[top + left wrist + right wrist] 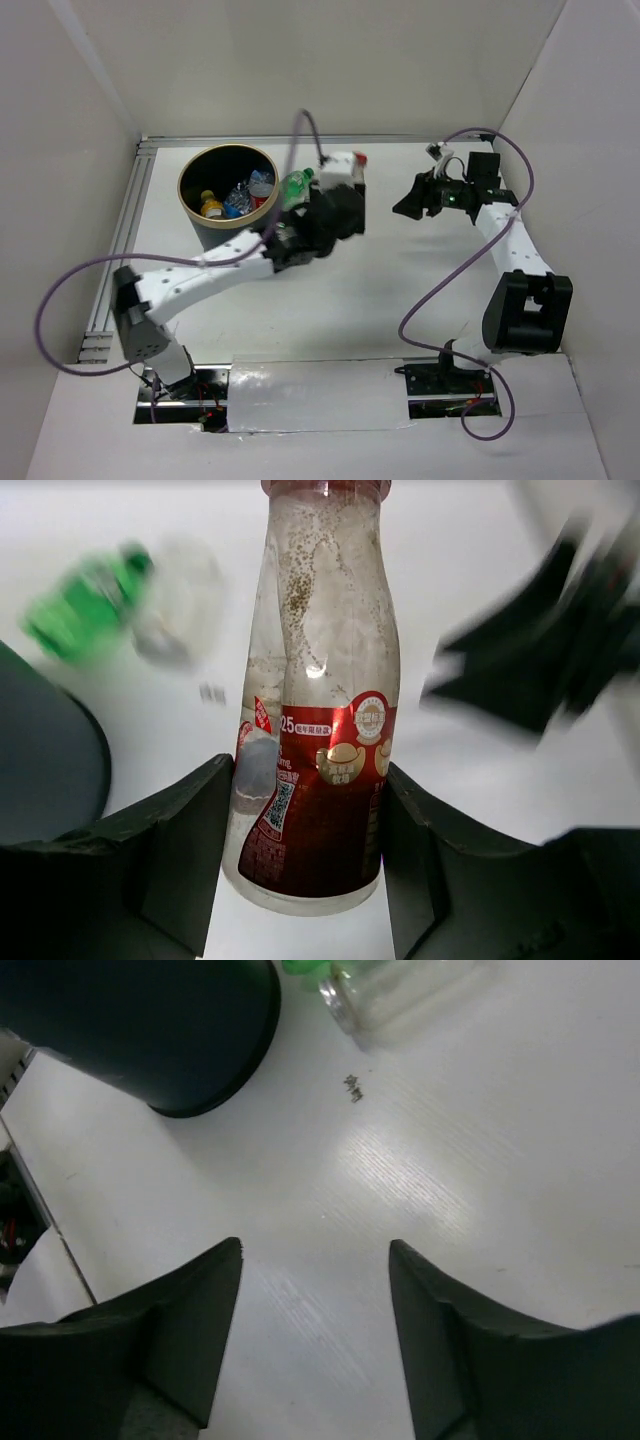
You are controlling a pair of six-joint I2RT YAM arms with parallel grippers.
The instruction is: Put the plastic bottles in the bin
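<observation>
White table, aluminium rail along its left edge, white walls, small dark scrap

Bin black, gold-tan rim; red-label bottle clear, gold emblems; green-label bottle clear.

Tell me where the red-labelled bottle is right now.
The red-labelled bottle sits between the left gripper's jaws in the left wrist view; from above, right of the bin and green bottle.

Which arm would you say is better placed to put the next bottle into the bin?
Left. The left gripper grips the red-labelled bottle near the bin; the right gripper is open, empty and farther from it.
</observation>
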